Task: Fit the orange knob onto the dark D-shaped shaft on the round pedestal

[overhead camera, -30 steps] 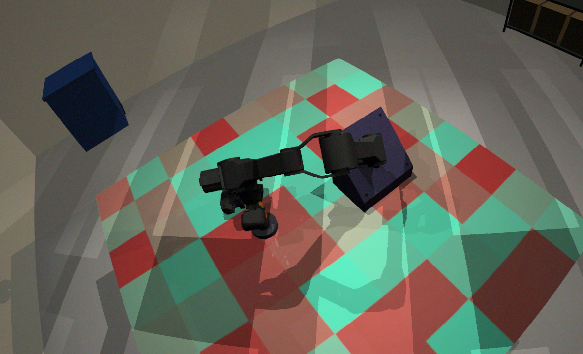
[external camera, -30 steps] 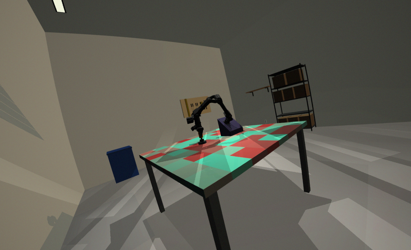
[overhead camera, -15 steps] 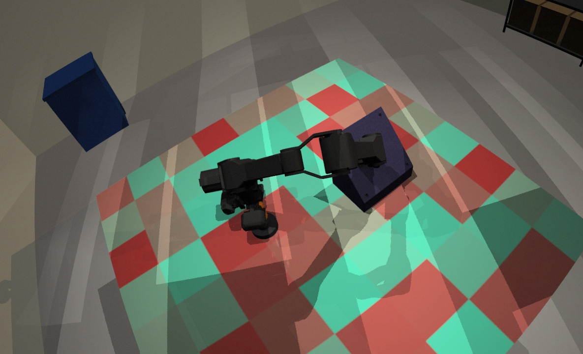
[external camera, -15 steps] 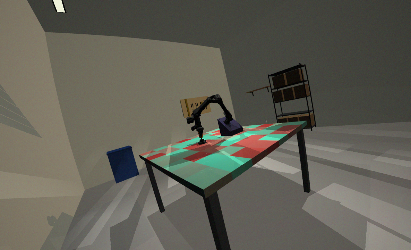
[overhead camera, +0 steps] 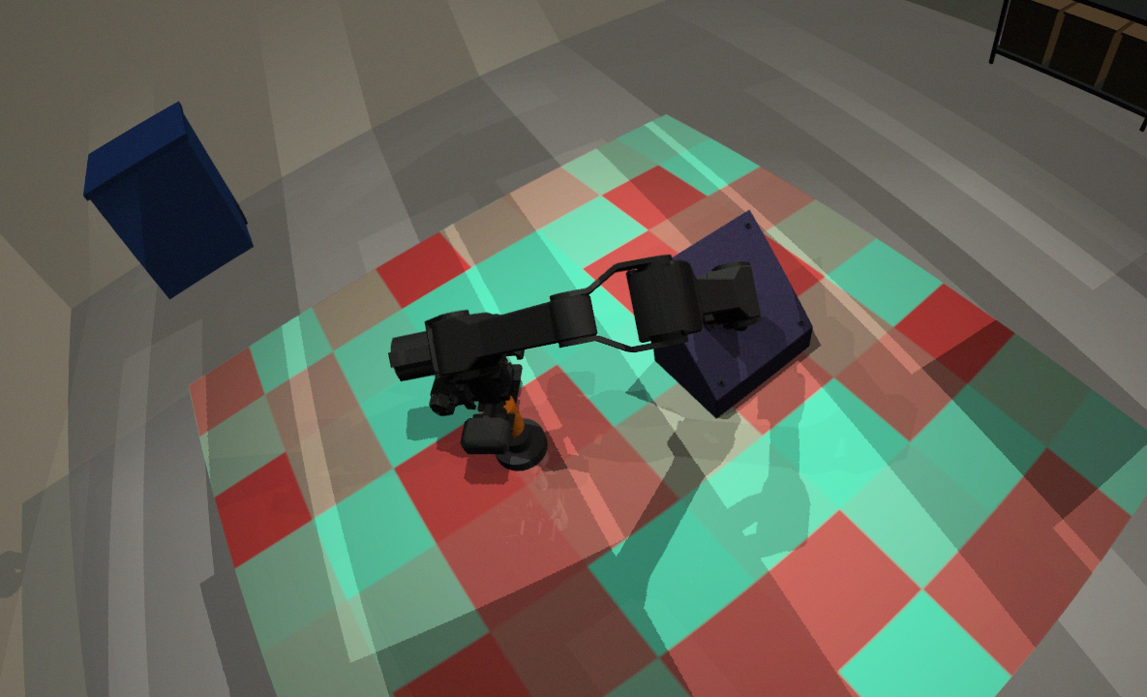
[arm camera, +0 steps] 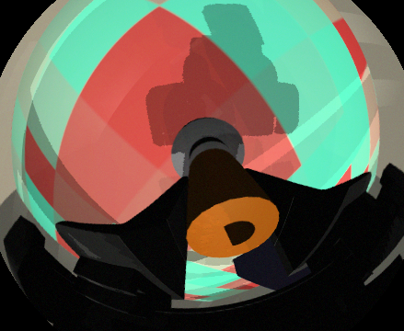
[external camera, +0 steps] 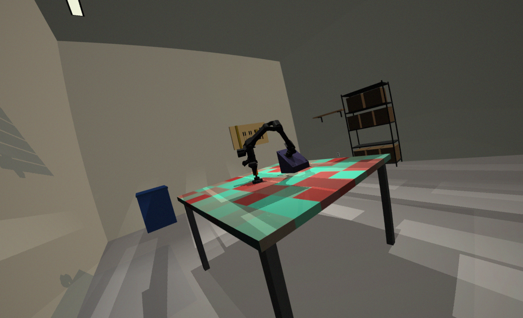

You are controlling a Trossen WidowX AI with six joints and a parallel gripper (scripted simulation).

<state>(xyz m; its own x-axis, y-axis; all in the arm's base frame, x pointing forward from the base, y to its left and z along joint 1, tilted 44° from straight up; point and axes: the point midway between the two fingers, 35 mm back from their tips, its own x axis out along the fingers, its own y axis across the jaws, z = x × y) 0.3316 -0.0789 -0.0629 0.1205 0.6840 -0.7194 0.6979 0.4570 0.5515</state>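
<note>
One knob (overhead camera: 517, 424) (arm camera: 233, 226), seemingly between claw (arm camera: 215, 178) fingers.

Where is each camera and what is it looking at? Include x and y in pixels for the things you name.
Top: high above the checkered table (overhead camera: 923, 637) (external camera: 291, 197), looking down; shows the black arm (overhead camera: 516, 333) (external camera: 272, 125).
Exterior: off to the side, facing the table, walls behind; shows the whole arm.
Wrist: on the arm by the gripper (overhead camera: 512, 415) (external camera: 255, 172) (arm camera: 231, 216), looking along its black fingers at the orange knob (overhead camera: 516, 420) (arm camera: 211, 230).
Top and exterior share the blue bin (overhead camera: 169, 203) (external camera: 156, 209).
</note>
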